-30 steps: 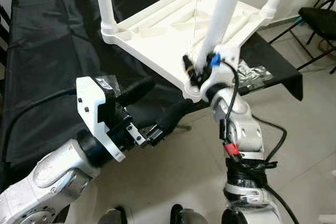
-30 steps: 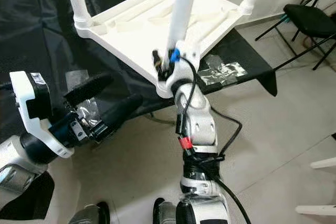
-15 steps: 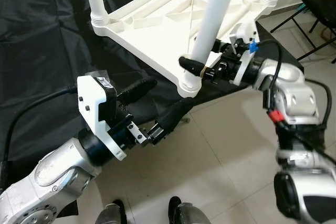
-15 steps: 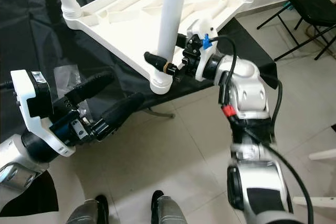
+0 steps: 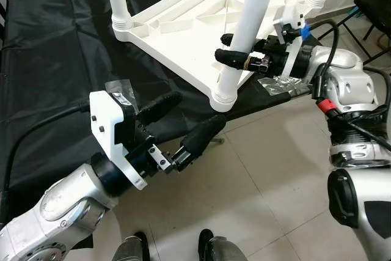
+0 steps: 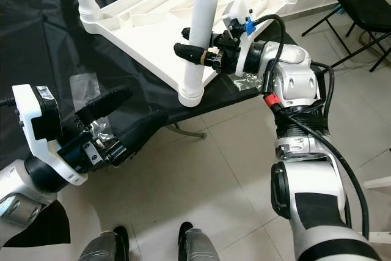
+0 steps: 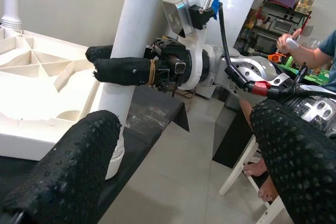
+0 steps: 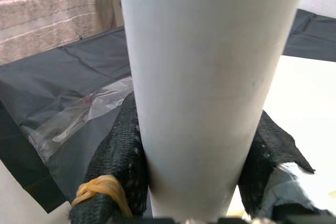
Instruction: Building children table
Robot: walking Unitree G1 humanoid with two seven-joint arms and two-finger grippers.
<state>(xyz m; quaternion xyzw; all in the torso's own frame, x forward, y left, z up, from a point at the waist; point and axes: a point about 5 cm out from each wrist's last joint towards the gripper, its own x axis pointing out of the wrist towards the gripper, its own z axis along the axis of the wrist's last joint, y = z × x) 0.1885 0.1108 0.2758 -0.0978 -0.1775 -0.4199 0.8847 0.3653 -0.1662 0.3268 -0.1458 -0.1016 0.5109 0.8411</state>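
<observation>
Right claw (image 5: 235, 50) clamps one white leg (image 5: 247, 22); left claw (image 5: 180, 120) spread.

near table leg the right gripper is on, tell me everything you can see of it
The near table leg is a smooth white tube, plastic by its look, standing upright in a ringed corner socket of the upturned white table, at the edge of the black-covered surface. The right gripper clamps it just above the socket, one black finger on each side.

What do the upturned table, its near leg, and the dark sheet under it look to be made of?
Upturned table: likely moulded white plastic, with ribs on its underside. Near leg, gripped by the right claw: smooth matt white tube, probably plastic. Dark sheet: thin black film or fabric, creased with a slight sheen.
</observation>
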